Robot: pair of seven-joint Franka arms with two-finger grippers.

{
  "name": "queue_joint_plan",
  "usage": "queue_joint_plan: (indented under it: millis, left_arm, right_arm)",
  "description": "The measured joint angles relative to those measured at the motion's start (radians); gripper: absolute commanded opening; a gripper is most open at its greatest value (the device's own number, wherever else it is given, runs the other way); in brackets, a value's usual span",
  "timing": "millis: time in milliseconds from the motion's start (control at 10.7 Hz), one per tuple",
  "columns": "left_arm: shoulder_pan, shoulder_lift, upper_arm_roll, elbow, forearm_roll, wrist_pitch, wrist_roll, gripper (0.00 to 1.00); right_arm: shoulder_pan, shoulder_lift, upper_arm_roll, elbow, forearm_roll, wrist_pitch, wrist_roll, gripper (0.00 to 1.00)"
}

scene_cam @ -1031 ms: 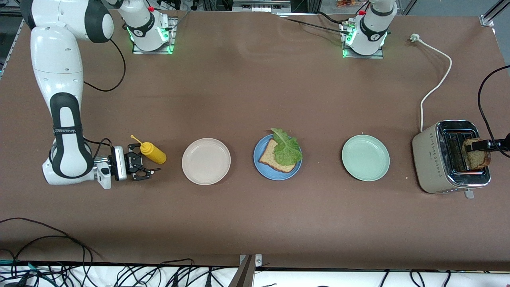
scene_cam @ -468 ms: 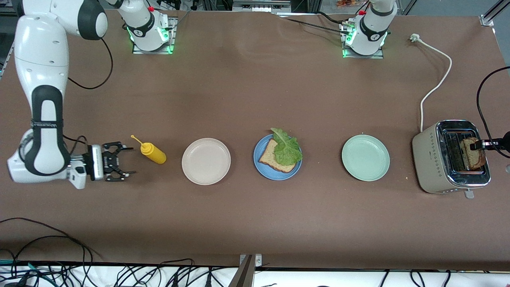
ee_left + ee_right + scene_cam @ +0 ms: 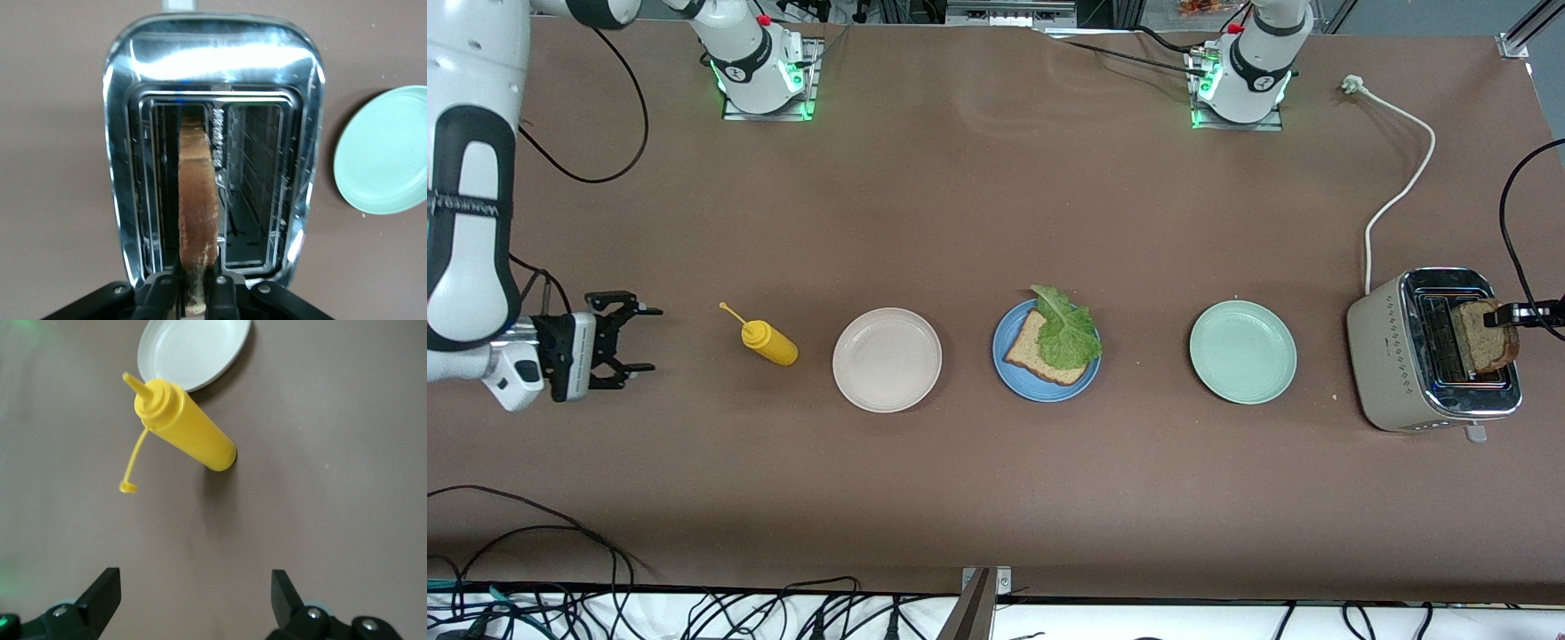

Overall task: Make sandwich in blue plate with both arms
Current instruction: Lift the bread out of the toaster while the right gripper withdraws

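Observation:
The blue plate (image 3: 1018, 384) sits mid-table with one slice of brown bread (image 3: 1028, 353) on it and a ruffled lettuce leaf (image 3: 1067, 333) on the slice. A second bread slice (image 3: 1483, 345) (image 3: 198, 187) stands on edge, partly out of the slot of the toaster (image 3: 1392, 356) (image 3: 127, 133). My left gripper (image 3: 1510, 313) (image 3: 198, 288) is shut on that slice's upper edge. My right gripper (image 3: 645, 338) (image 3: 195, 593) is open and holds nothing. It hangs low over bare table at the right arm's end, beside a standing yellow squeeze bottle (image 3: 770, 343) (image 3: 190, 430).
A beige plate (image 3: 887, 359) (image 3: 193, 347) lies between the bottle and the blue plate. A mint-green plate (image 3: 1242, 352) (image 3: 387, 160) lies between the blue plate and the toaster. The toaster's white cord (image 3: 1400, 187) runs toward the left arm's base.
My right gripper has drawn back from the yellow bottle toward the right arm's end of the table. My left gripper has shut on the slice in the toaster, which dipped and then rose a little.

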Motion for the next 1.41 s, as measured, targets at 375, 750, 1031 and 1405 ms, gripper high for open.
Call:
queue_joint_plan:
  millis: [375, 750, 1031, 1405]
  left_arm:
    - [-0.008, -0.094, -0.017, 0.029, 0.031, -0.099, 0.000, 0.00]
    - [-0.107, -0.153, -0.051, 0.196, 0.069, -0.315, 0.001, 0.00]
    - [-0.248, -0.159, -0.055, 0.224, 0.077, -0.369, 0.000, 0.00]
    - [-0.340, -0.156, -0.146, 0.214, 0.059, -0.421, 0.000, 0.00]
  right_arm:
    - [0.030, -0.219, 0.087, -0.145, -0.179, 0.085, 0.473, 1.00]
    - [0.033, -0.408, 0.193, -0.281, -0.297, 0.175, 0.900, 1.00]
    - [0.038, -0.504, 0.309, -0.307, -0.429, 0.196, 1.226, 1.00]
    - [0.040, -0.610, 0.391, -0.310, -0.541, 0.203, 1.400, 1.00]
